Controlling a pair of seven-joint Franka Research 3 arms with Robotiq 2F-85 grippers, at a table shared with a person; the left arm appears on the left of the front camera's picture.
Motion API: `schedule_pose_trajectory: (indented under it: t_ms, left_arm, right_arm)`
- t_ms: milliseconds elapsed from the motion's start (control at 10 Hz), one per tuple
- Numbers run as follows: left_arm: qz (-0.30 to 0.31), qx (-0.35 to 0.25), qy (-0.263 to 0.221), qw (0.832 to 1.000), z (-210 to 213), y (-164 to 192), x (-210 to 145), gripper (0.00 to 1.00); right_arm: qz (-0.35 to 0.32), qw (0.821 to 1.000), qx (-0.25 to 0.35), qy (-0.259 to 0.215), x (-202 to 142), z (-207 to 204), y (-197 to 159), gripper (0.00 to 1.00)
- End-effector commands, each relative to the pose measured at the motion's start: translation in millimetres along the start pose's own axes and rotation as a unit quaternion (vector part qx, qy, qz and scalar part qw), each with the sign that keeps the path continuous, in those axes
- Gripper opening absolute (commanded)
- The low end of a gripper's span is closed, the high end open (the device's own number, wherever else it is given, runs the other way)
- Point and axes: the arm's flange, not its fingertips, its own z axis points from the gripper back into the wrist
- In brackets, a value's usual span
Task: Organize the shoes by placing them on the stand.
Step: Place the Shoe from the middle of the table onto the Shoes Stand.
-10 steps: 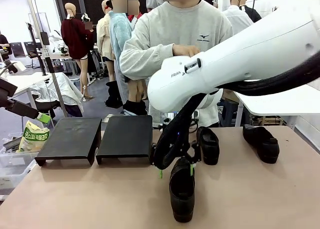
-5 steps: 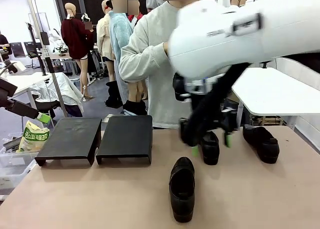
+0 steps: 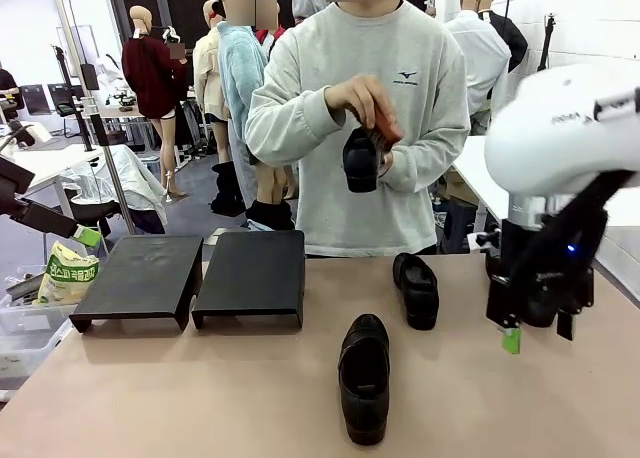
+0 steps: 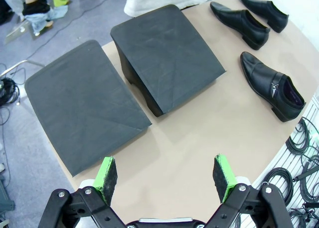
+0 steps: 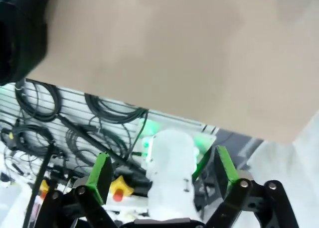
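I am holding my right claw (image 3: 538,330) wide apart and empty at the table's right side, judging the black dress shoe (image 3: 364,378) lying mid-table my likeliest pick, and planning to straddle its narrow waist squarely before carrying it left to the bare stand (image 3: 250,270).

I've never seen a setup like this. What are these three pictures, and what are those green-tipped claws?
The claws are grippers on two white robot arms. The front picture looks across the tan table at a person whose hand holds one black leather dress shoe. There the right gripper, black with green pads, hangs open and empty. The other two pictures come from cameras on the wrists. The left gripper, also open, looks down on the matte-black stand of two sloped panels, with three more black shoes lying on the table beside it.
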Motion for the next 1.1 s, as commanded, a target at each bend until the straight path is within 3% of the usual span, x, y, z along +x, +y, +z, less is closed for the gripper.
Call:
schedule_pose_trajectory:
  t_ms: [0, 200, 400, 500, 600, 700, 800, 900, 1000]
  left_arm:
    - [0.003, -0.004, -0.004, 1.0, -4.2, -18.7, 1.1, 1.0]
    - [0.035, 0.019, -0.003, 0.999, -23.4, -73.4, 8.8, 1.0]
    - [0.017, 0.012, 0.05, 0.999, -50.3, -125.5, 23.7, 1.0]
    - [0.02, 0.038, 0.097, 0.994, -64.8, -147.4, 25.6, 1.0]
    - [-0.011, 0.059, 0.181, 0.982, -84.3, -175.1, 19.0, 1.0]
    - [-0.028, 0.064, 0.209, 0.975, -91.6, -194.7, 16.6, 1.0]
    - [-0.024, 0.058, 0.212, 0.975, -89.7, -200.6, 19.4, 1.0]
    - [-0.034, 0.082, 0.186, 0.979, -70.2, -188.9, 24.6, 1.0]
    - [-0.021, 0.058, 0.2, 0.978, -100.2, -201.4, 24.2, 1.0]
  right_arm:
    - [0.038, 0.999, -0.009, -0.026, -2.6, -10.0, -9.1, 1.0]
    - [0.0, 1.0, 0.0, 0.0, 0.0, 0.0, 0.0, 1.0]
    - [0.0, 1.0, 0.0, 0.0, 0.0, 0.0, 0.0, 1.0]
    - [0.0, 1.0, 0.0, 0.0, 0.0, 0.0, 0.0, 1.0]
    - [0.0, 1.0, 0.0, 0.0, 0.0, 0.0, 0.0, 1.0]
    - [0.0, 1.0, 0.0, 0.0, 0.0, 0.0, 0.0, 1.0]
    - [0.0, 1.0, 0.0, 0.0, 0.0, 0.0, 0.0, 1.0]
    - [0.0, 1.0, 0.0, 0.0, 0.0, 0.0, 0.0, 1.0]
    - [0.0, 1.0, 0.0, 0.0, 0.0, 0.0, 0.0, 1.0]
